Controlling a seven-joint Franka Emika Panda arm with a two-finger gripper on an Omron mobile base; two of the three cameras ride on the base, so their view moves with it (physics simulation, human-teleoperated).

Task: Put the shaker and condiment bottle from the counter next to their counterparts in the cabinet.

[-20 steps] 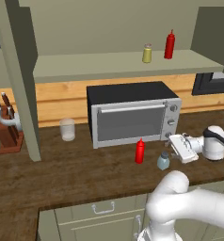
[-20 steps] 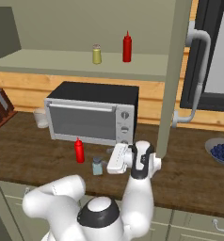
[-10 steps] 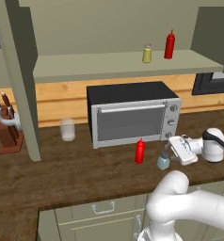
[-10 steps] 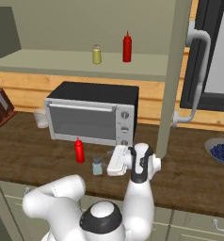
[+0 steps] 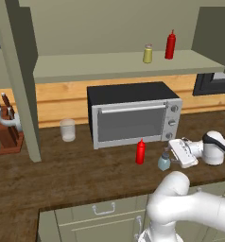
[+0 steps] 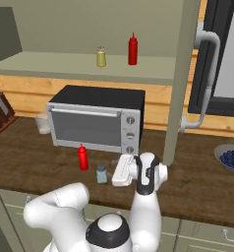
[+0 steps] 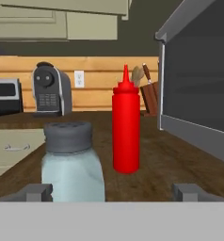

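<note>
Gripper point(image 7: 111, 192) jaws wide, shaker point(image 7: 72, 162) just inside left finger (condiment bottle point(image 7: 125, 126) beyond, w/ gap).

Soft, even light with no visible lamp fills a rendered kitchen. The wall behind the shelf point(image 5: 128, 66) is evenly lit, while the counter point(image 5: 76, 172) is dark and matte, with only faint shadows under the microwave point(image 5: 133, 116) and bottle point(image 5: 141, 152). No glare shows anywhere. Both base views look slightly soft and blocky. In the hand view the shaker point(image 7: 72, 162) sits near and a little blurred, and the far background is hazy.
</note>
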